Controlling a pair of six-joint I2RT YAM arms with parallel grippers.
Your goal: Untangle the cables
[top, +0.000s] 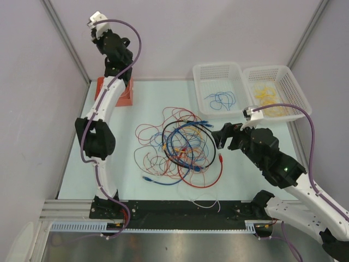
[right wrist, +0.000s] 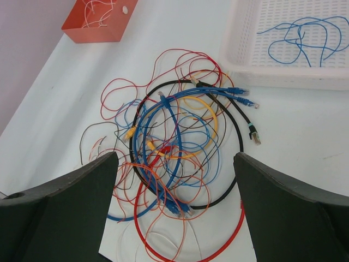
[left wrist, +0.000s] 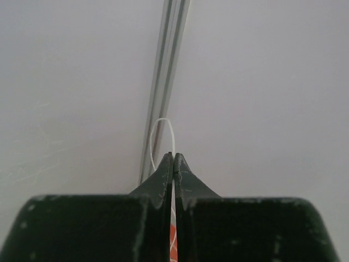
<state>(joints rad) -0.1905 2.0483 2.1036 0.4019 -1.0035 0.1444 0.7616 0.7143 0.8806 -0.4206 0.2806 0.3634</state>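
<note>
The cables (top: 180,144) lie as one loose tangle in the middle of the table: red, blue, orange, yellow and black loops, some with plug ends. In the right wrist view the tangle (right wrist: 174,136) lies just ahead of my right gripper (right wrist: 175,158). That gripper (top: 221,136) is open and hovers at the tangle's right edge, holding nothing. My left gripper (left wrist: 174,155) is raised high at the back left and faces the wall corner. It is shut on a thin white wire (left wrist: 163,123) that loops up above its tips.
An orange box (top: 117,93) holding white wires (right wrist: 98,13) stands at the back left, below the left gripper. Two white baskets stand at the back right. One (top: 215,65) holds blue cable (top: 221,100); the other (top: 267,69) holds yellow cables (top: 267,98).
</note>
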